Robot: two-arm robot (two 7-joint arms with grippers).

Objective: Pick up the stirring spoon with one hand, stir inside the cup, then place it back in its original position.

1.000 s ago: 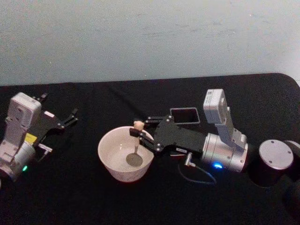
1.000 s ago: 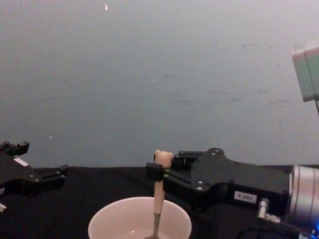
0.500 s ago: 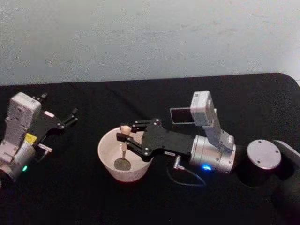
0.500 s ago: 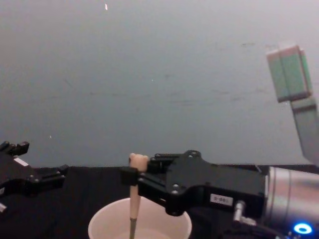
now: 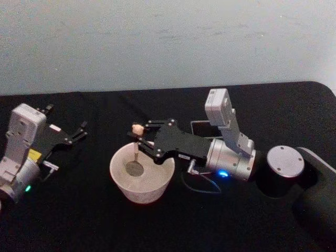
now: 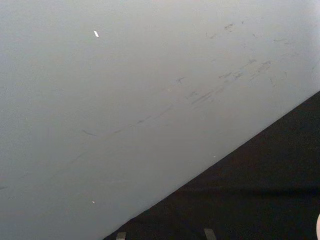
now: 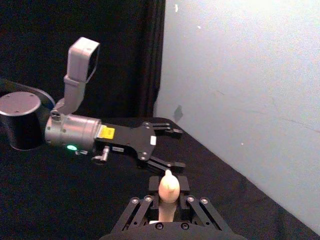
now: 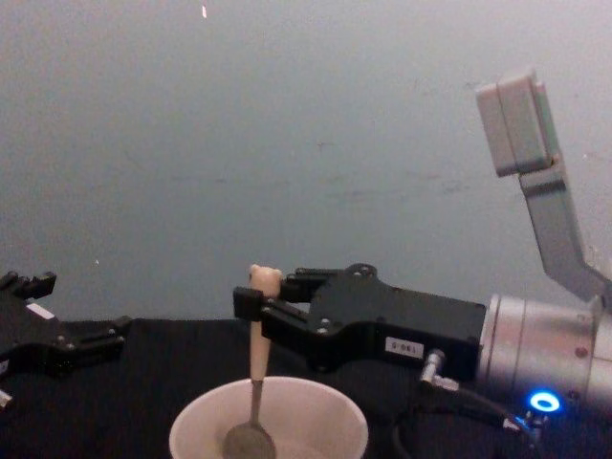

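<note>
Head view: the spoon [image 5: 136, 152] is clamped upright near its top by the right end effector [image 5: 139, 137], bowl down inside the cup [image 5: 143, 192]; the left end effector [image 5: 77, 132] is parked left of it, jaws apart.

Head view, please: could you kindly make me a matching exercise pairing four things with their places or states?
1. slim peach-handled stirring spoon with metal bowl
2. wide cream round cup
3. left gripper
4. dark grey square holder

A. open, idle at far left
B. upright in the right gripper, bowl inside the cup
C. partly hidden behind the right arm
D. on the black table, under the spoon

Pairs: 1-B, 2-D, 3-A, 4-C
</note>
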